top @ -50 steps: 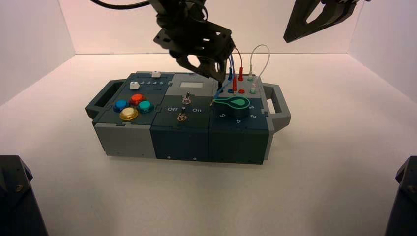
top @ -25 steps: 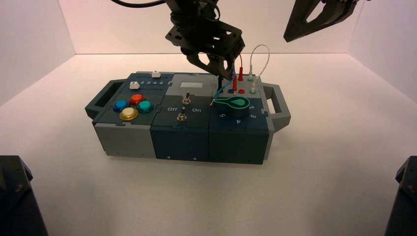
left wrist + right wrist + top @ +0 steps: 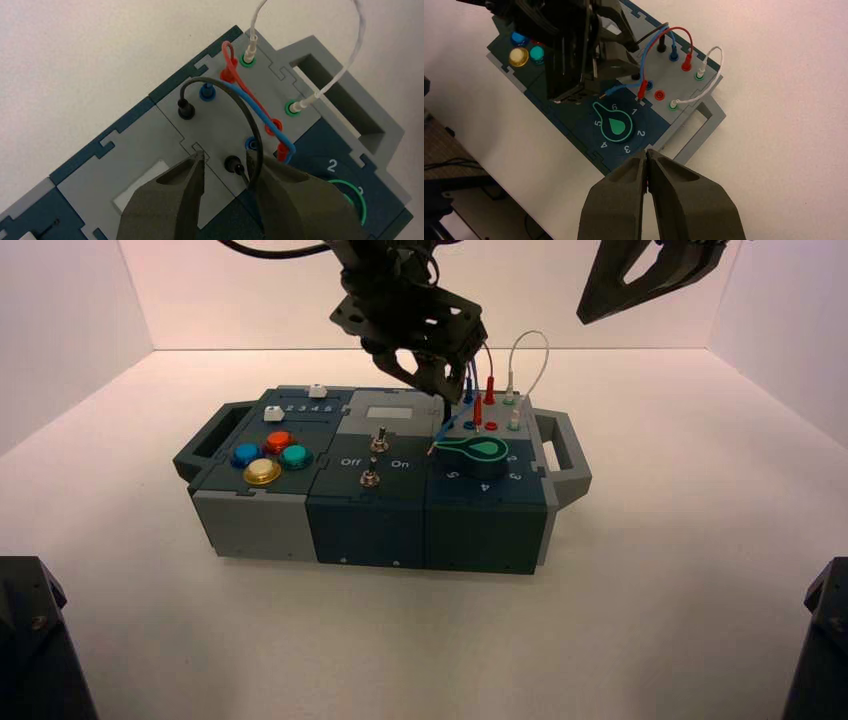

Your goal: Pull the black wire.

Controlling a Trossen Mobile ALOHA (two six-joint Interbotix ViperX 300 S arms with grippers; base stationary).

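Leftward edged the left gripper (image 3: 227, 155), fingers spread over the black wire's near plug (image 3: 233, 164), seemingly lining up; the right gripper (image 3: 647, 152) waited clenched, right.

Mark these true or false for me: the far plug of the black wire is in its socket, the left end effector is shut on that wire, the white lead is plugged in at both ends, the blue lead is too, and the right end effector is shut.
1. The far plug of the black wire is in its socket. True.
2. The left end effector is shut on the black wire. False: it is open, over the box's wire panel.
3. The white lead is plugged in at both ends. True.
4. The blue lead is plugged in at both ends. False: one end is loose near the knob.
5. The right end effector, held up off the box's right side, is shut. True.
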